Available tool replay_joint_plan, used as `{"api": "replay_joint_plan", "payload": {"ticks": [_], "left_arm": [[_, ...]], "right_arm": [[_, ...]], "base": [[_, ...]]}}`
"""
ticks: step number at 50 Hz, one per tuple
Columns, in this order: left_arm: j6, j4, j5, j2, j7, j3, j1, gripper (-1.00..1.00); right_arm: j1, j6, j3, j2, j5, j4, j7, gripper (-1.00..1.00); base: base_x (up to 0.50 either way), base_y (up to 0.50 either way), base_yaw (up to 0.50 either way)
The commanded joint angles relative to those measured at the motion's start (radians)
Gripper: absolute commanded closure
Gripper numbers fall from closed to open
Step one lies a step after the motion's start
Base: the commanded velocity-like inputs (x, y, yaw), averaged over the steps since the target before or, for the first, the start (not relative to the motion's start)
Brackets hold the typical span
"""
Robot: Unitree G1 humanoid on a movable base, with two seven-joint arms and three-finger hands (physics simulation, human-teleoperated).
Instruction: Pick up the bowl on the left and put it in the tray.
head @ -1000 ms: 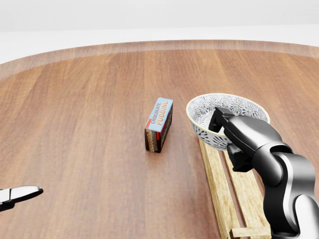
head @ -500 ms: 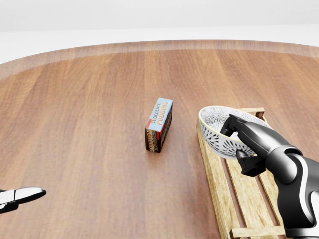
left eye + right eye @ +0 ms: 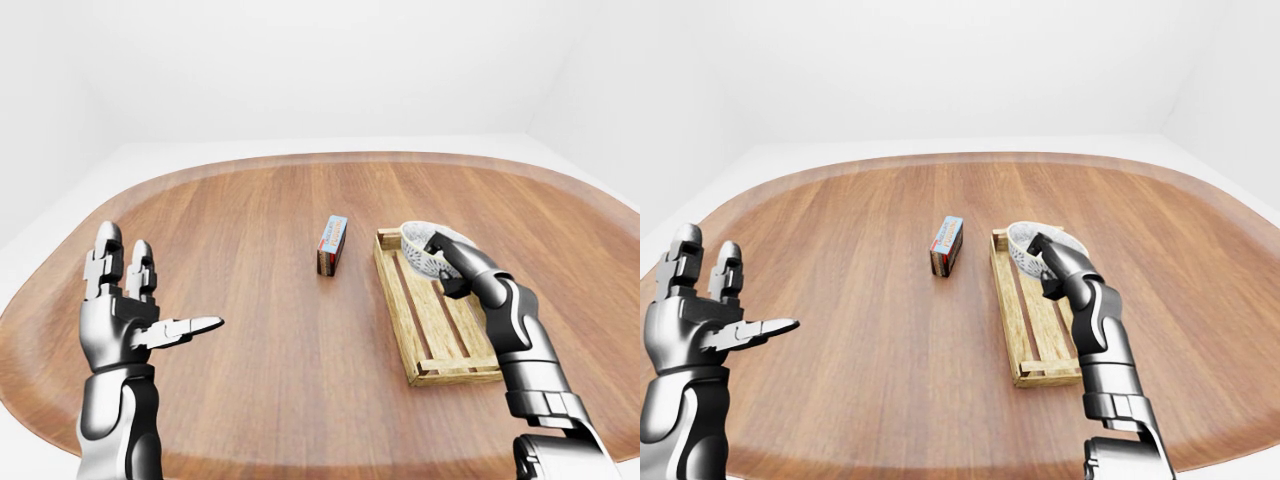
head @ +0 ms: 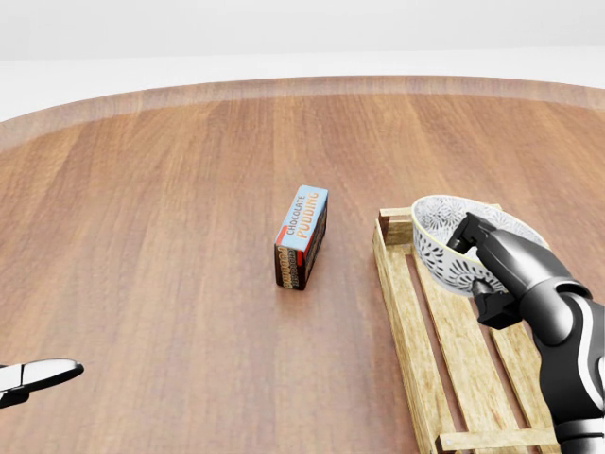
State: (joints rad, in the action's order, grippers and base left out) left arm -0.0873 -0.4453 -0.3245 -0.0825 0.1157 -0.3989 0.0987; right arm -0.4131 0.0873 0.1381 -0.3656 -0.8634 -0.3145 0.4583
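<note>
Wooden slats of the tray point(image 4: 397, 303) lie just beneath the bowl point(image 4: 437, 248), which the right hand point(image 4: 496, 270) grips by the rim, tilted, so it is probably best levelled and lowered gently before release, while the left hand point(image 3: 130, 315) idles spread open.
</note>
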Motion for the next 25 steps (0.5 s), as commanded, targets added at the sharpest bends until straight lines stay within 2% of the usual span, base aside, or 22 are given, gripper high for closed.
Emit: {"api": "replay_joint_plan", "payload": {"ticks": [1, 7, 25], "left_arm": [[0.000, 0.048, 0.042, 0.016, -0.001, 0.031, -0.005, -1.00], [0.000, 0.058, 0.039, 0.014, 0.000, 0.033, -0.005, -1.00], [0.000, 0.044, 0.037, 0.012, -0.004, 0.025, -0.008, -1.00]], "right_arm": [[-0.026, 0.000, -0.003, -0.021, -0.077, -0.064, -0.078, 1.00], [-0.041, 0.000, -0.013, -0.007, -0.102, -0.098, -0.096, 1.00], [-0.097, 0.000, -0.075, 0.028, -0.174, -0.305, -0.246, 1.00]], "base": [[0.00, 0.00, 0.00], [0.00, 0.00, 0.00], [0.00, 0.00, 0.00]]}}
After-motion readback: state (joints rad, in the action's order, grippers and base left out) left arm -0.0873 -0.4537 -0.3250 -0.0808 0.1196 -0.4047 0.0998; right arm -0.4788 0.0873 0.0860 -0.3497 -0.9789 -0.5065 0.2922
